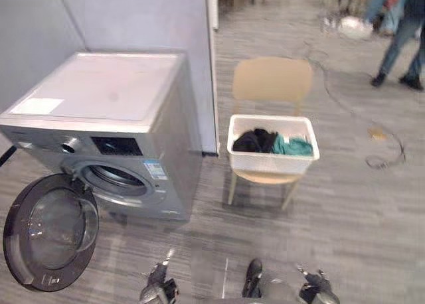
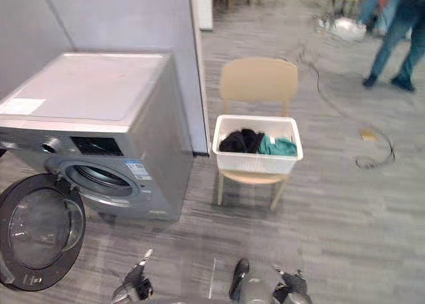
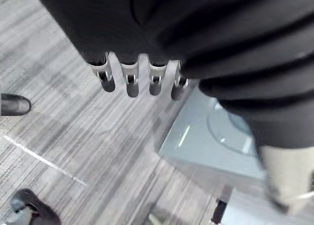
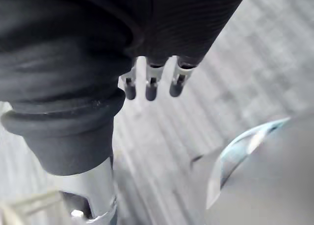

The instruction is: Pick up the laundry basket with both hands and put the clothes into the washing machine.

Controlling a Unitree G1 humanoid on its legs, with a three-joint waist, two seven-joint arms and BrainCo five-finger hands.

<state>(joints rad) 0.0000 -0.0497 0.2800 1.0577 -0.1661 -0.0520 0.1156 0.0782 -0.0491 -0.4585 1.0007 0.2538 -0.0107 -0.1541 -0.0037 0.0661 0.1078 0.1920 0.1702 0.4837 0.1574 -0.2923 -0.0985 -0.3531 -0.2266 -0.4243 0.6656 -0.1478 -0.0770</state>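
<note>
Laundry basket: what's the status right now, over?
Left hand, right hand open, empty, low. Basket with clothes on chair, untouched. Washing machine door open. Person far behind.

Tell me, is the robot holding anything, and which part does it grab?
Nothing is held. The left hand and right hand hang open above the floor, apart from the laundry basket sitting on the chair.
</note>
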